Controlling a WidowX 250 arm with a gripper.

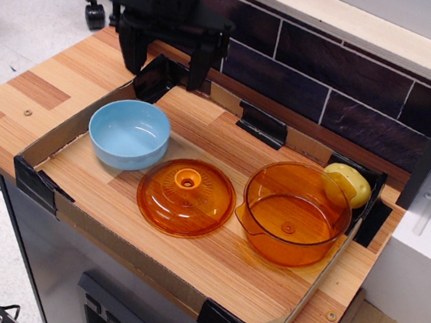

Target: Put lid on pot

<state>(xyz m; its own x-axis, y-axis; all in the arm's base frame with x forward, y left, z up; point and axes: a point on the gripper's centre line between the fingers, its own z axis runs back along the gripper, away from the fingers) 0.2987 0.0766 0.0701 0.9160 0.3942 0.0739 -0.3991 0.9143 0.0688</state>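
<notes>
Two dark fingers (132, 48) hang spread apart from the gripper (164, 62), with nothing between them. The gripper hovers high over the back left corner of the tray (49, 153), above the black corner bracket and well apart from everything it must handle.

Below and in front of it sits a light-blue bowl (129, 132), empty, near the tray's left wall. Just right of the bowl, the lid (185, 197) lies flat on the tray floor, dome up, its small round knob facing the ceiling and free of obstruction. The pot (296, 214) stands upright just beside the lid on the right, nearly touching it, open and empty. A yellow object (349, 185), perhaps a piece of fruit, rests behind the pot in the tray's far right corner.

By my reading, the task is at its start: the lid is not yet grasped, and the reach toward it is the step in hand. The next move calls for carrying the open gripper forward and right, centring it over the knob, and descending so the fingers straddle it before closing. The bowl lies close to that path, so some clearance matters.
</notes>
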